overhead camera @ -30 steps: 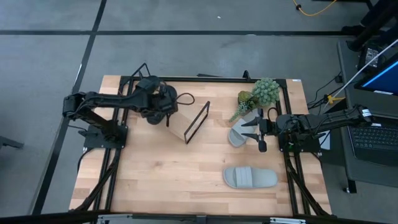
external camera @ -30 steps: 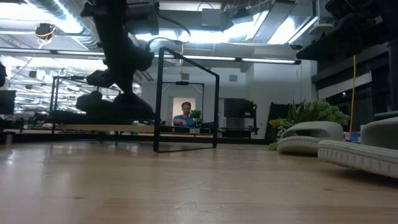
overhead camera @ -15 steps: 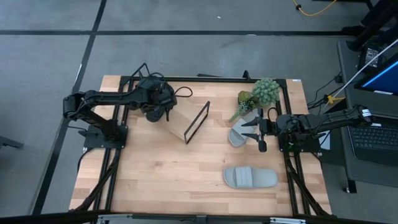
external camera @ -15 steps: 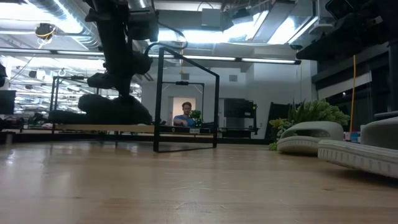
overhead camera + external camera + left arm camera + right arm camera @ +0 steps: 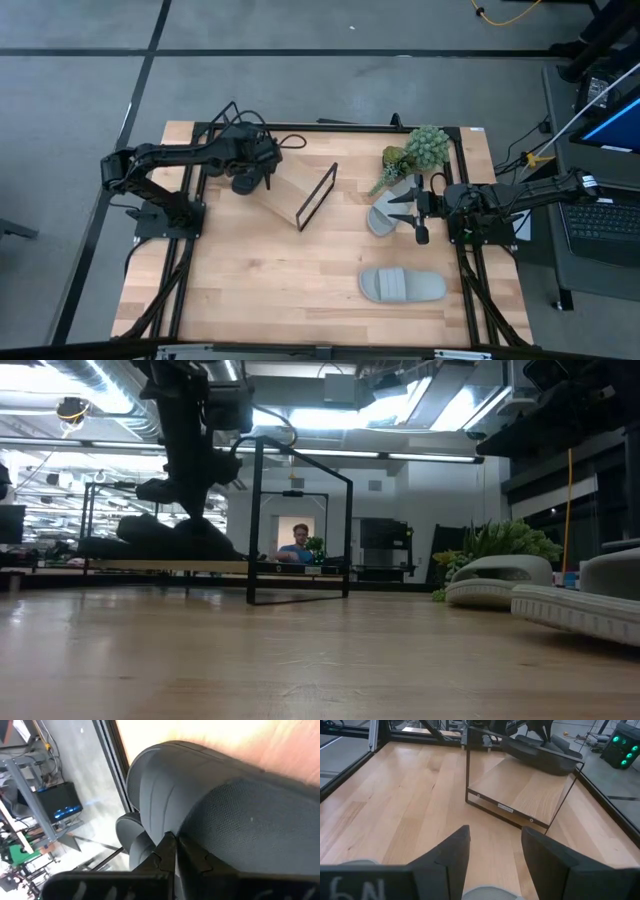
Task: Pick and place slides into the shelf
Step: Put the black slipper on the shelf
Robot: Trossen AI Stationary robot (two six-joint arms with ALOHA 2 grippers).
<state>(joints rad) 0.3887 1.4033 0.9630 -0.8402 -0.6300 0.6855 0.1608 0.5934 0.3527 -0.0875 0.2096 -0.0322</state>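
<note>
wooden table (image 5: 250, 280), left fingers (image 5: 167, 852) pinching black slide (image 5: 225, 805) on shelf (image 5: 285, 195), right fingers (image 5: 492, 850) wide, low view shows person (image 5: 296, 546)

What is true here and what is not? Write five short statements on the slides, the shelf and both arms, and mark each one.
1. The left gripper is shut on a matte black slide sandal at the wooden-plank shelf with the black wire frame. True.
2. The right gripper hangs with open jaws above a light grey slide sandal. True.
3. Both light grey slides already lie on the shelf. False: both are on the wooden tabletop, the second grey slide nearer the front edge.
4. A green plant stands near the right arm. True.
5. The right gripper holds a black slide. False: its jaws are empty.
</note>
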